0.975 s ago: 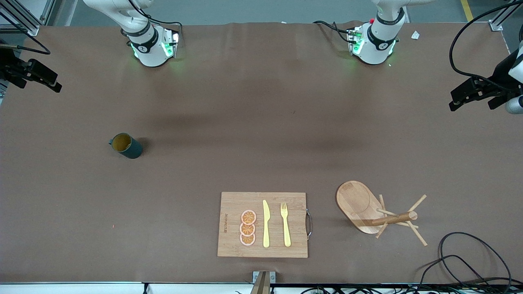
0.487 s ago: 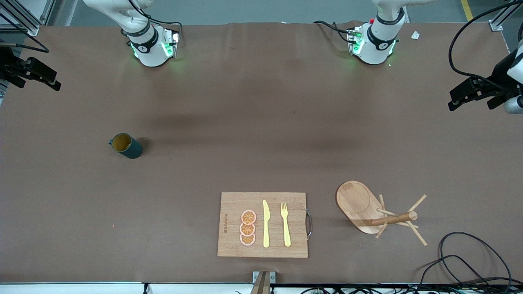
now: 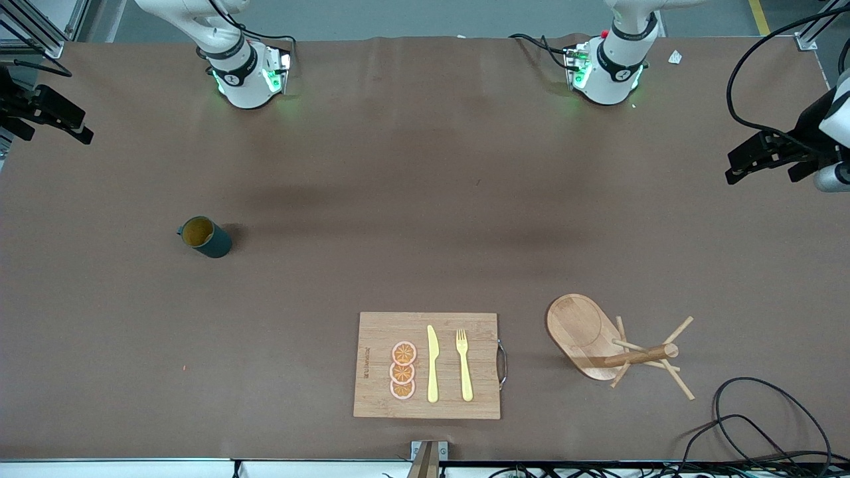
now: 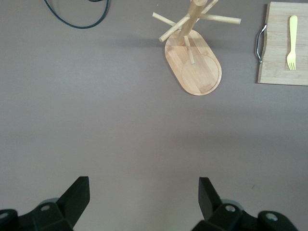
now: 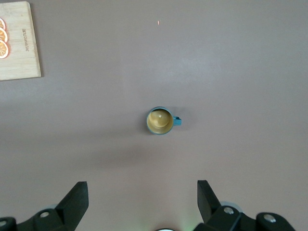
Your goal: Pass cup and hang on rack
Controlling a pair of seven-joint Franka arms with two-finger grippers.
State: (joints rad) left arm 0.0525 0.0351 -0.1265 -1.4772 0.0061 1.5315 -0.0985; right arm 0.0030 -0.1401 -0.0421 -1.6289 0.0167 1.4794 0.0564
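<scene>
- Right now the right gripper point(image 5: 142, 204) hangs high over the table's point(image 3: 412, 199) edge at the right arm's end, jaws spread wide, nothing between them.
- Its wrist view looks straight down on the cup point(image 5: 160, 121), which stands upright with its mouth up and its small handle sticking out to one side.
- Left gripper point(image 4: 144, 202) likewise hangs over the table edge at the left arm's end, jaws wide apart, holding nothing; this arm looks to be waiting.
- Landmark is the cutting board point(image 3: 427, 365): the cup point(image 3: 205, 237) sits well apart from it toward the right arm's end and farther from the front camera.
- Rack point(image 3: 614, 348) stands just beside the board toward the left arm's end; base flat, post up, thin pegs angled out.
- Task looks unstarted: cup untouched, not passed, not hung.
- Risk: the cup is small and round, so an off-centre descent could have one finger clip the rim and tip or shove it.
- Risk: clamping across the handle would probably leave no free loop for the peg.
- Risk: at the handover, if one gripper lets go before the other has closed, the cup drops.
- Risk: the pegs are thin and the rack looks light, so a misaligned push could slide or topple it toward the board.
- Knife point(image 3: 432, 364), fork point(image 3: 464, 365) and orange slices point(image 3: 403, 370) on the board are not involved.
</scene>
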